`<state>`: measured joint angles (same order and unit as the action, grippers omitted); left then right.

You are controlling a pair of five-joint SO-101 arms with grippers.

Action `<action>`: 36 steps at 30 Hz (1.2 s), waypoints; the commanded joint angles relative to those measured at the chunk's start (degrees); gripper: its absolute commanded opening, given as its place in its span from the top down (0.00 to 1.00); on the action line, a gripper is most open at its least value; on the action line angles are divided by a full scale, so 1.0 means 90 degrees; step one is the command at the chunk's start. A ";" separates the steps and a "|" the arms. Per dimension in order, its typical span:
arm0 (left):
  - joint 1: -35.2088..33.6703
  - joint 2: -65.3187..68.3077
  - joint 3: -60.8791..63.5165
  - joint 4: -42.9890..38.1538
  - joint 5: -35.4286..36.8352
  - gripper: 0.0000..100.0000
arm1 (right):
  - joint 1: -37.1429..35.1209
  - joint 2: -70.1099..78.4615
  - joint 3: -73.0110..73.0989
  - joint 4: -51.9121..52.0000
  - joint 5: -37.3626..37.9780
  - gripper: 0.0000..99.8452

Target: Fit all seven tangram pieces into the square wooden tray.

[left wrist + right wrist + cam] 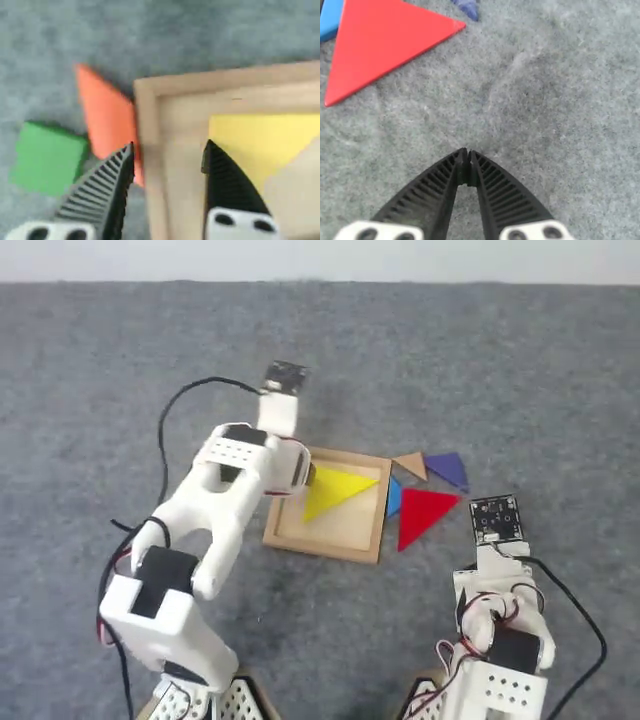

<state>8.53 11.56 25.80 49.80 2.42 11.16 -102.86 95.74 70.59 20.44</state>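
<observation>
Closest to my left wrist camera are the left gripper's (169, 145) black ribbed fingers (112, 175), spread apart with nothing between them but one side wall of the wooden tray (147, 95), which they straddle. One finger hangs over the tray floor next to the yellow triangle (260, 140). The other hangs outside, over the edge of an orange piece (107, 117) that lies just beside that wall and seems to touch it. A green square (47, 157) sits on the grey carpet (165, 35) just beyond the orange piece. From the high view I see the tray (325, 540) between my two arms, with the yellow triangle (335, 490) flat inside it. A blue piece (394, 497) lies outside, against the tray's right wall, with the red triangle (425, 515) just beside it. A tan triangle (411, 466) and a purple triangle (447, 469) lie together off the tray's far right corner. My right gripper (465, 152) has its fingers pressed together, holding nothing, over bare carpet near the red triangle (375, 45).
</observation>
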 commanded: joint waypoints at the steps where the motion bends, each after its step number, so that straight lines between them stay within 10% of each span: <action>1: 0.0332 -0.0078 -0.0044 0.0117 -0.0410 0.81 | 0.0103 0.0005 0.0088 0.0054 0.0068 0.99; 23: 0.2237 -0.0137 -0.0073 0.1651 -0.1524 0.82 | 0.0103 0.0005 0.0088 0.0054 0.0068 0.99; 36: -0.0156 0.0811 -0.0952 0.1817 -0.1748 0.82 | 0.0103 0.0005 0.0088 0.0054 0.0068 0.99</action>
<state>13.27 15.25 21.41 63.96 -11.74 11.16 -102.86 95.74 70.59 20.44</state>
